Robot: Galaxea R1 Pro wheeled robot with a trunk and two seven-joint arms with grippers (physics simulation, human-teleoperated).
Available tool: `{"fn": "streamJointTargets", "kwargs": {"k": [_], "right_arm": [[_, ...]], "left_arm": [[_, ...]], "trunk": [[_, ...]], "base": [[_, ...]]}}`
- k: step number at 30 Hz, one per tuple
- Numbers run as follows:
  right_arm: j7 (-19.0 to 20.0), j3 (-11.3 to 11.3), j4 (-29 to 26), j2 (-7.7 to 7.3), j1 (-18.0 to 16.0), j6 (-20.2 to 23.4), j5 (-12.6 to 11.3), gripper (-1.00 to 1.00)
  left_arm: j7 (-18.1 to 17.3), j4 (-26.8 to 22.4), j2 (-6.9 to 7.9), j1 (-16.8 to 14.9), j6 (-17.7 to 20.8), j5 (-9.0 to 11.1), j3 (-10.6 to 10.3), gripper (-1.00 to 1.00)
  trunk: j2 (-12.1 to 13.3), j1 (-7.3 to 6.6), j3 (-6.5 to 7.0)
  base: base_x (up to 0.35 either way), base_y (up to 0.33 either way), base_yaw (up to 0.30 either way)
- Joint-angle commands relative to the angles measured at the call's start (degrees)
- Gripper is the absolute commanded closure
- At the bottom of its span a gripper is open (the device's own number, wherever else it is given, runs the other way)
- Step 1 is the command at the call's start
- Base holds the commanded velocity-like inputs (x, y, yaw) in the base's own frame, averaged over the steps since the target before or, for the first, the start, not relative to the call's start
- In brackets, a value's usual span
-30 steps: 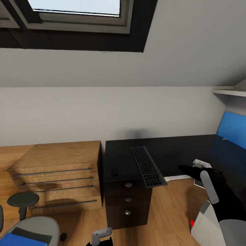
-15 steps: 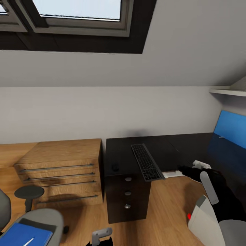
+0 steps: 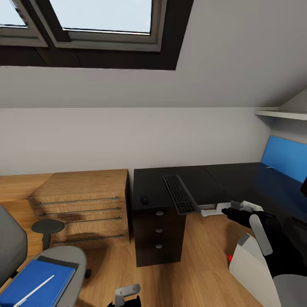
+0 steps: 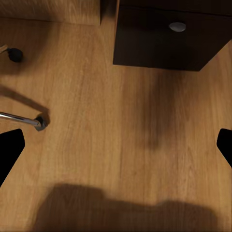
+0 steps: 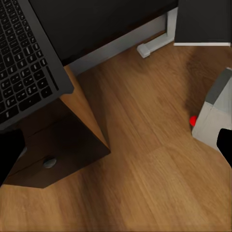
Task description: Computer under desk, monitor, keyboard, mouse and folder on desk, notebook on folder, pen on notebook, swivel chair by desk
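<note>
I find no writing that I can read anywhere around me. The keys of the keyboard (image 5: 24, 63) on my bench (image 3: 200, 181) carry small pale marks, but they are too blurred for me to make out a single letter or number. No label, brand or sign can be read on anything else I see.

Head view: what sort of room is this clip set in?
Probably an attic home-office corner: a skylight set in a sloped ceiling, a black desk carrying a keyboard and mouse, a grey swivel chair, and a light-wood drawer chest.
</note>
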Motion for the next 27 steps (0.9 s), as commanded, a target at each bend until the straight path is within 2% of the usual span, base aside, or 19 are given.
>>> {"fn": "streamJointTargets", "kwargs": {"k": [1, 22, 27], "right_arm": [[-0.5, 0.0, 0.0, -0.02, 0.0, 0.2, -0.6, -1.0], [-0.5, 0.1, 0.0, 0.05, 0.0, 0.2, -0.5, -1.0], [-0.1, 0.0, 0.6, 0.02, 0.0, 0.2, -1.2, -1.0]], "left_arm": [[0.2, -0.1, 0.03, -0.1, -0.3, 0.4, -0.2, -1.0], [0.4, -0.1, -0.11, -0.1, -0.3, 0.2, -0.3, -1.0], [0.4, -0.4, -0.08, -0.1, -0.3, 0.1, -0.1, -1.0]], "trunk": [[0.0, -0.01, -0.07], [0.0, -0.01, -0.07], [0.0, -0.01, -0.07]], "base": [[-0.054, 0.0, 0.0], [-0.01, 0.0, 0.0], [0.0, 0.0, 0.0]]}}
